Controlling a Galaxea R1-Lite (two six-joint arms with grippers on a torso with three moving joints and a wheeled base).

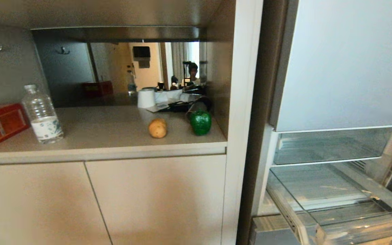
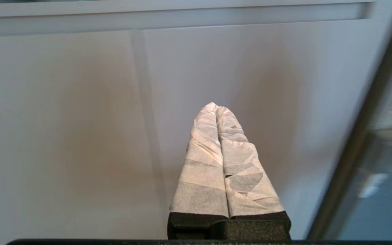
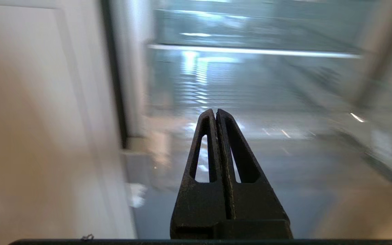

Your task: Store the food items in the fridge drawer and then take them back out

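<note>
Wrist views showed our left gripper (image 2: 216,106) and right gripper (image 3: 215,111) pressed closed, empty; potato (image 1: 157,128) upright, left of pepper (image 1: 200,122).

Glossy produce and clear plastic showing against matt beige surfaces

On the smooth, matt beige stone-like counter (image 1: 107,131), the tan-brown oval potato (image 1: 157,128) is looking dull and slightly rough, while at its 3 o'clock the dark green lobed bell pepper (image 1: 200,122) is shining glossy. The ribbed clear plastic water bottle (image 1: 42,114) is catching light; the wide transparent plastic fridge drawer (image 1: 339,217) is glinting. The left gripper (image 2: 216,106) is wearing creased white paper-like tape; the right gripper (image 3: 215,112) is showing bare matt black plastic.
</note>
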